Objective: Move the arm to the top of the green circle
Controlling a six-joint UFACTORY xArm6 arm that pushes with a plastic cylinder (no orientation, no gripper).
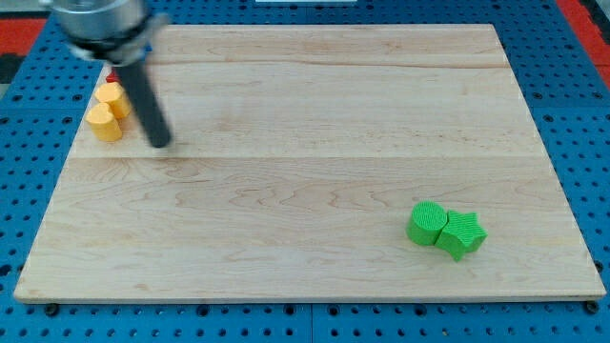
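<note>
surface point(315, 171): pale wood board, sits on blue pegboard point(581, 114).
rod point(145, 100): dark, motion-blurred, comes down from the view's top left.
my tip point(160, 141): on the surface, just right of the yellow blocks, not touching them. End effector is a plain rod, no jaws to open or close, holds nothing.
green circle point(428, 223): near the view's bottom right, well apart from my tip.
green star point(462, 233): touching the circle's right side.
yellow blocks point(107, 112): two, touching, at the left edge.
red block point(111, 76): sliver only, behind the rod, shape unclear.
</note>
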